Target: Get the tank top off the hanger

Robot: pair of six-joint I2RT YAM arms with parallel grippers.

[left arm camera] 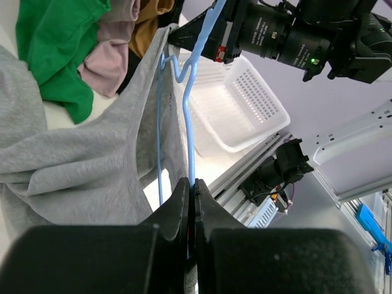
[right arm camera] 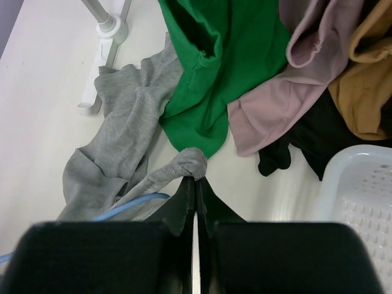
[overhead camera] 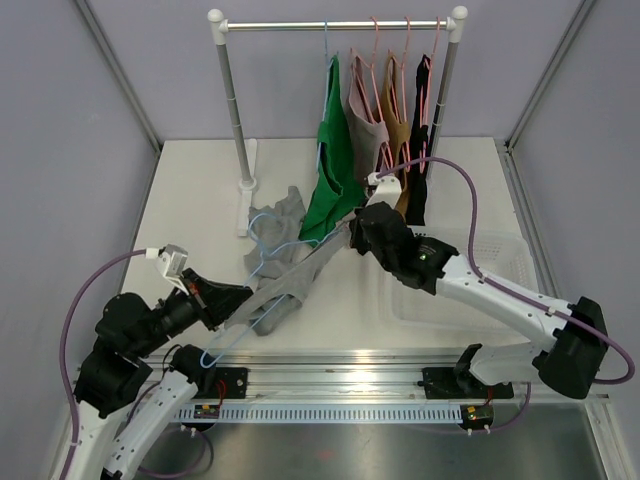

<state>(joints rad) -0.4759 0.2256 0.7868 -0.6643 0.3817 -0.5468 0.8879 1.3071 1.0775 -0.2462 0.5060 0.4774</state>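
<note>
A grey tank top [overhead camera: 283,225] lies bunched on the table, still threaded on a thin blue hanger [overhead camera: 222,347]. My left gripper [overhead camera: 243,296] is at its near-left end, shut on the hanger's wire [left arm camera: 190,128]; in the left wrist view the jaws [left arm camera: 193,184] pinch the blue wire, with grey cloth [left arm camera: 92,165] draped to the left. My right gripper [overhead camera: 352,232] is shut on a rolled grey strap [right arm camera: 197,162] of the tank top, which bulges just past its fingertips [right arm camera: 196,179]. The strap is stretched between the two grippers. A piece of blue hanger [right arm camera: 131,205] shows left of the right jaws.
A clothes rack [overhead camera: 335,24] at the back holds green [overhead camera: 333,160], pink [overhead camera: 365,125], mustard and black garments on hangers, their hems close behind the right gripper. A white perforated basket [overhead camera: 500,255] sits on the right under the right arm. The rack's foot [overhead camera: 247,185] stands at back left.
</note>
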